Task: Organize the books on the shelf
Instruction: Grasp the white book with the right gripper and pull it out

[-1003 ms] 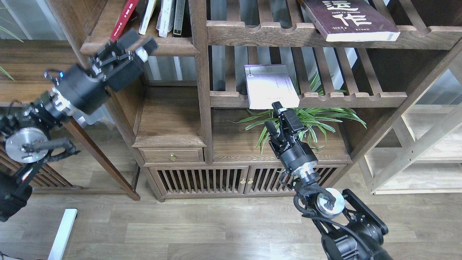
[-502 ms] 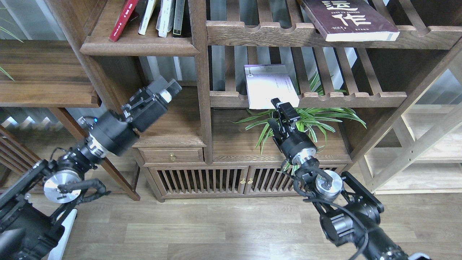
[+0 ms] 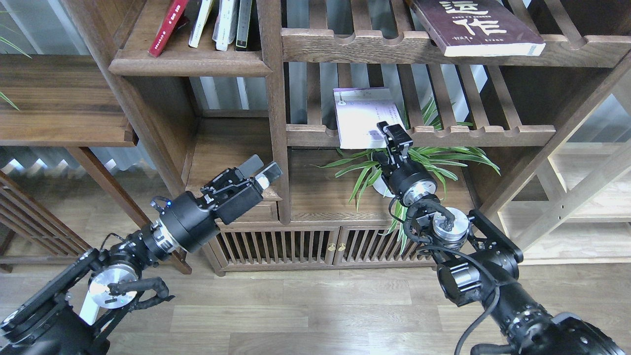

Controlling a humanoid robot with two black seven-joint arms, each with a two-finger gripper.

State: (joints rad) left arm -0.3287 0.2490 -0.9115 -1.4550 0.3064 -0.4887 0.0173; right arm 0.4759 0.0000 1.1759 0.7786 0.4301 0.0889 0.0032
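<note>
The right gripper (image 3: 392,135) sits at the near edge of the white book (image 3: 367,117). Its fingers (image 3: 398,134) overlap the book's lower right corner, but from this end-on angle I cannot tell whether they are apart, together, or already pinching the cover. The approach makes sense: the book lies flat on a slatted rack (image 3: 473,133) with its near end hanging past the scalloped rail, so that overhang is the one part the fingers can get above and below. A spider plant (image 3: 434,160) spreads just under the wrist, and the arm reaches over it.

The left gripper (image 3: 263,170) hangs low in front of the cabinet's small drawer (image 3: 256,211), well apart from any book. Its fingers look slightly apart and hold nothing, as an arm kept out of the way would.

The shelf (image 3: 187,61) is the solid board at upper left, where the red book (image 3: 167,27) leans upright among a few pale and dark spines. The maroon book (image 3: 475,24) lies flat on the upper slatted rack at right, also jutting over its rail. Judging by this, several books are filed and two are not yet, with the white one apparently in hand next.
</note>
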